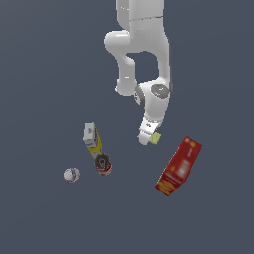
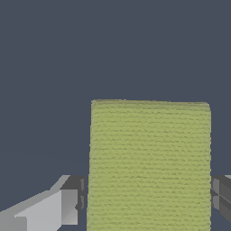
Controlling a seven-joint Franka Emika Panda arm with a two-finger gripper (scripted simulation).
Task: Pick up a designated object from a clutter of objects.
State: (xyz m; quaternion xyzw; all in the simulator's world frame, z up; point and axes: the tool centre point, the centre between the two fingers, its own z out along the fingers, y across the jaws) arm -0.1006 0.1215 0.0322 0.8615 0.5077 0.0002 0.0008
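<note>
The designated object, a pale yellow-green sponge-like block (image 2: 150, 164), fills the space between my fingertips in the wrist view. One finger (image 2: 67, 205) stands at one long side and the other finger (image 2: 222, 195) at the opposite side, both pads at its edges. In the exterior view my gripper (image 1: 150, 136) points down, with the block (image 1: 156, 138) showing as a small yellow-green patch at its tip. I cannot tell whether the block rests on the floor or is lifted.
The rest of the clutter lies on the dark floor. A long red box (image 1: 179, 165) is on the exterior view's right. A white-and-yellow box (image 1: 93, 140), a red can (image 1: 103, 164) and a small whitish ball (image 1: 72, 174) are on its left.
</note>
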